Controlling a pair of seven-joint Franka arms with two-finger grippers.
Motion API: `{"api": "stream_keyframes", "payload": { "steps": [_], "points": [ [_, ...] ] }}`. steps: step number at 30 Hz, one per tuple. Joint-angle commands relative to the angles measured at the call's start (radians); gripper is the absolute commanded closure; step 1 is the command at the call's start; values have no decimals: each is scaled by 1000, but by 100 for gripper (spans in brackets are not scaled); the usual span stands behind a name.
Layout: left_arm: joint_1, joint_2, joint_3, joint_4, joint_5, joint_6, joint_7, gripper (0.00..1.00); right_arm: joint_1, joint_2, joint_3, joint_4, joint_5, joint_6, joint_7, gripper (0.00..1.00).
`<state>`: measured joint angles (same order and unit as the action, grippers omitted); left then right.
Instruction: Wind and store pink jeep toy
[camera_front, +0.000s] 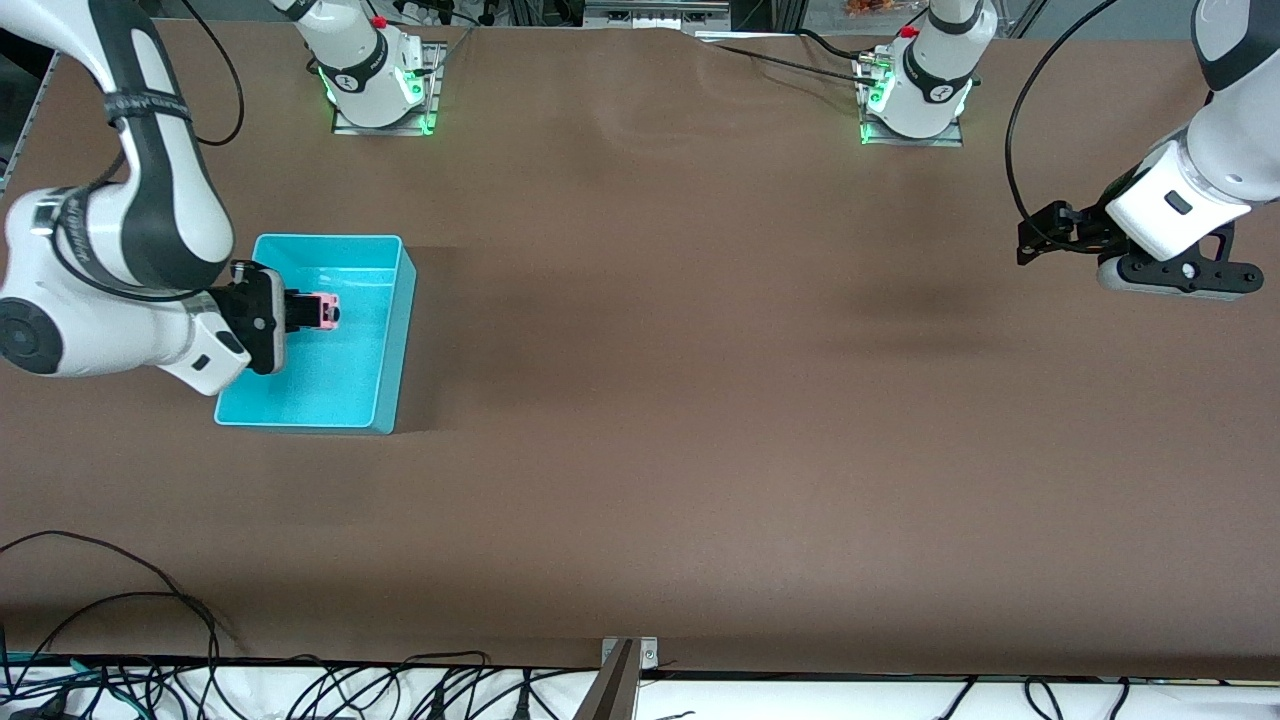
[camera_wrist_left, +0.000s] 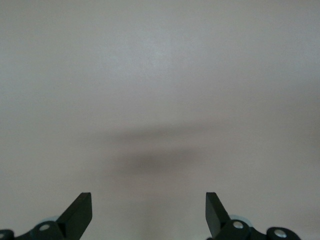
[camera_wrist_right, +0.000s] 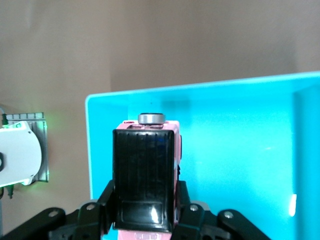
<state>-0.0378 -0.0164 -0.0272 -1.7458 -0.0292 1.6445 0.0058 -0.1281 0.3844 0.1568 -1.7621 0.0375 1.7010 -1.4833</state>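
Tabletop: one wide brown tabletop (camera_front: 700, 400), bare apart from the bin.
Arms: two white Franka arms; the left one waits over the left arm's end of the tabletop.
Bin: one rectangular turquoise plastic bin (camera_front: 395, 340) toward the right arm's end of the tabletop, nothing lying in it that I can see.
Right gripper: the right gripper (camera_front: 300, 311) hangs over the bin's inside, fingers clenched on the toy's sides.
Left gripper: the left gripper (camera_wrist_left: 149, 212) is over bare tabletop, fingers spread apart and released, holding nothing.
Toy: one small boxy pink jeep toy (camera_wrist_right: 146, 172) with a black roof, held in the air above the bin, not yet resting in it.
Risk: let go from this height, the toy could bounce or roll on its wheels against the bin wall; if its spring is wound, it may scoot on landing.
Risk two: a tilted release could tip it onto its roof.
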Motion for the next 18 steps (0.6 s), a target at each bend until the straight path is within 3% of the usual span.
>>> {"api": "stream_keyframes", "payload": {
  "steps": [1,15,18],
  "points": [
    [9,19,0,55,-14,-23,-10,0,2,-113,-5,-250,21,173,-29,76],
    [47,18,-2,135,-14,-55,-12,0,2,-131,-65,-533,24,471,-100,75],
    [47,18,-2,135,-12,-77,-12,0,2,-127,-66,-534,24,482,-104,67]
  ]
}}
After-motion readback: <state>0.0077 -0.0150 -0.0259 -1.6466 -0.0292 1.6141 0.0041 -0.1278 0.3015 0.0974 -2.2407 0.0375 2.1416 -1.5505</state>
